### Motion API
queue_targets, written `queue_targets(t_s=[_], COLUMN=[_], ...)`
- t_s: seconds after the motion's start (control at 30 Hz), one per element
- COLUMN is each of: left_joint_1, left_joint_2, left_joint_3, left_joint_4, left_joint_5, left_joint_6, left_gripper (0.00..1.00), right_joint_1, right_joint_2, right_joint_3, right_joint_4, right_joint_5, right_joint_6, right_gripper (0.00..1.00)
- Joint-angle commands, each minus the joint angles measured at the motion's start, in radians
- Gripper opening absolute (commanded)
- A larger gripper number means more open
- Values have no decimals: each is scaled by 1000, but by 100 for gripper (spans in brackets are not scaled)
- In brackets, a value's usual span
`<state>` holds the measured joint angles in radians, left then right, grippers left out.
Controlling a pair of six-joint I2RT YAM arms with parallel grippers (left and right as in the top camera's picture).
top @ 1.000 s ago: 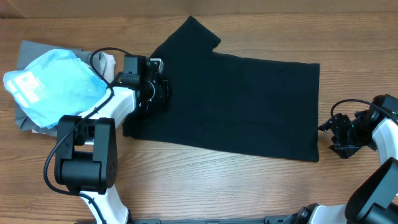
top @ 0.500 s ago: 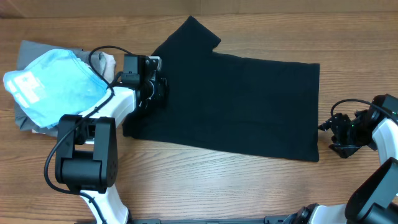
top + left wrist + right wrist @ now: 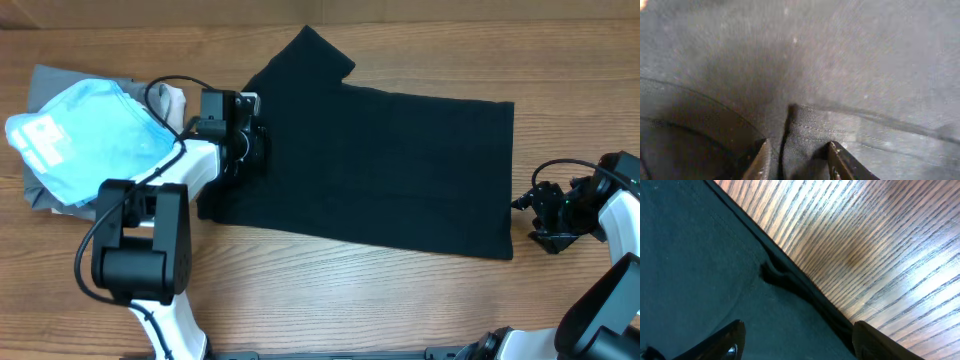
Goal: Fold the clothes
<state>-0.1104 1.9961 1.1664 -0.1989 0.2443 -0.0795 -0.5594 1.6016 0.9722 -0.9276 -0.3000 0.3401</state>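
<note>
The clothes, a black T-shirt, lie spread flat across the wooden table, with one sleeve pointing to the far side. My left gripper rests on the shirt's left end. In the left wrist view, the left gripper is open but narrow, and a raised fold of the black fabric with a stitched seam sits between its fingers. My right gripper is at the shirt's right hem. In the right wrist view, the right gripper stands wide open over the hem edge, gripping nothing.
A light blue garment lies on grey folded garments at the far left, close behind my left arm. The left arm's base stands near the front edge. Bare wood shows to the right of the hem.
The left gripper's jaws have drawn closer together around the fabric fold, and it has shifted very slightly. The right arm and the shirt have not moved.
</note>
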Motion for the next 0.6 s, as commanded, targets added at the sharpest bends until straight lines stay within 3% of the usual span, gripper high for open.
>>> queue_targets(t_s=[0.0,0.27,0.37,0.47,0.57], left_joint_1=[-4,1,1,1,1], left_joint_2=[31,23,7,-13,-28], left_joint_3=[22,27,37,49,68], left_joint_4=[-5,-10,-13,-14,-28], left_joint_5=[15,15,15,13,7], left_joint_6=[-14,-11,-11,-11,-10], left_gripper=[39,31,24,7,4], right_joint_1=[3,3,3,3,3], right_joint_2=[-25,-25,-25,-25,-25], right_joint_3=[10,10,10,10,10], right_joint_4=[2,2,1,0,-2], right_joint_5=[-8,-8,-8,-8,-8], right_joint_6=[0,0,0,0,0], right_gripper=[72,73,73,73,73])
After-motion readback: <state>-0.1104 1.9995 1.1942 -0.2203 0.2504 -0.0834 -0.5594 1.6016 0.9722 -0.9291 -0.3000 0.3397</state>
